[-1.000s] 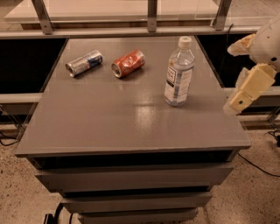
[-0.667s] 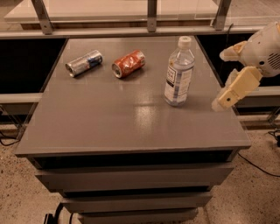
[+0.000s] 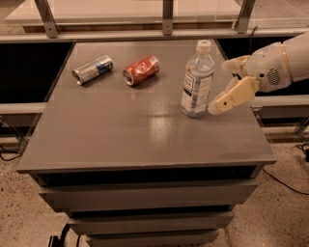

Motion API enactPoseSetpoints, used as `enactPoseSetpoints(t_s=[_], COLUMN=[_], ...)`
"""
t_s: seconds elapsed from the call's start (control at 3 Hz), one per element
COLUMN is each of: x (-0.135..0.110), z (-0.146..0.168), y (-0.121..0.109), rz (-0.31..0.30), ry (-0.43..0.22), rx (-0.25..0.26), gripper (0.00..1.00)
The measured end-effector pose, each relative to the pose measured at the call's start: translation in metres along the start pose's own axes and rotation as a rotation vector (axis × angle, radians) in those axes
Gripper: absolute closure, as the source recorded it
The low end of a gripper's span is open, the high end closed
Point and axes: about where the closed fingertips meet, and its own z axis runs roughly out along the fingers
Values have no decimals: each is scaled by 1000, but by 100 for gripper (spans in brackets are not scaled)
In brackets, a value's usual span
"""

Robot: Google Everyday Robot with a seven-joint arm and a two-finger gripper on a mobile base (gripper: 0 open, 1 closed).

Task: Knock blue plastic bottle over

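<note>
The blue plastic bottle [image 3: 197, 79], clear with a white cap and white-blue label, stands upright on the right part of the grey table [image 3: 120, 135]. My gripper [image 3: 218, 87] reaches in from the right edge, just right of the bottle at mid height. Its cream fingers [image 3: 232, 96] are spread open and hold nothing. The lower fingertip is very close to the bottle's lower side; I cannot tell if it touches.
A silver-blue can [image 3: 92, 69] and a crushed red-orange can [image 3: 141, 69] lie on their sides at the back left of the table. A shelf frame with metal posts [image 3: 167, 14] runs behind. The table's right edge is just under my arm.
My gripper has moved left from beyond the table's right edge to right beside the bottle. The bottle still stands upright and the cans have not moved.
</note>
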Motion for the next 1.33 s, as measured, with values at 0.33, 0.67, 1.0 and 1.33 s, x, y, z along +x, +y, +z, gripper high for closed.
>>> enactPoseSetpoints(t_s=[0.33,0.67,1.0,1.33], x=[-6,-11,-19,-23], z=[19,36,48,56], y=[-11,-20,-23,-24], rz=[5,1,-20,-36], ry=[-148,-290,-388,-449], rx=[-21,-49,-84,-112], gripper=[0,0,0,18])
